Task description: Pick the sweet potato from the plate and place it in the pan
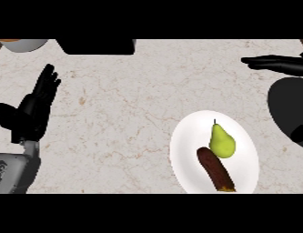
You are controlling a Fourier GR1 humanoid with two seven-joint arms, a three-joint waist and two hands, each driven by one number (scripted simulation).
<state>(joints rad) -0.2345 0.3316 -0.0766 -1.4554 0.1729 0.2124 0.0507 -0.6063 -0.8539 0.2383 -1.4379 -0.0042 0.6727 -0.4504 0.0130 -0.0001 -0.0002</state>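
sweet potato point(216, 169) lies beside pear point(222, 141) on near plate point(184, 150) | pan point(295, 111) at right | right hand point(285, 63) above it, fingers straight, holding nothing | left hand point(29, 109) resting open at left

open counter left of plate point(184, 150), pear point(222, 142) crowding sweet potato point(215, 169) (touching)

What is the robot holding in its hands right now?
Nothing. The left hand and right hand are both open and hold nothing. The sweet potato lies on the plate beside a pear.
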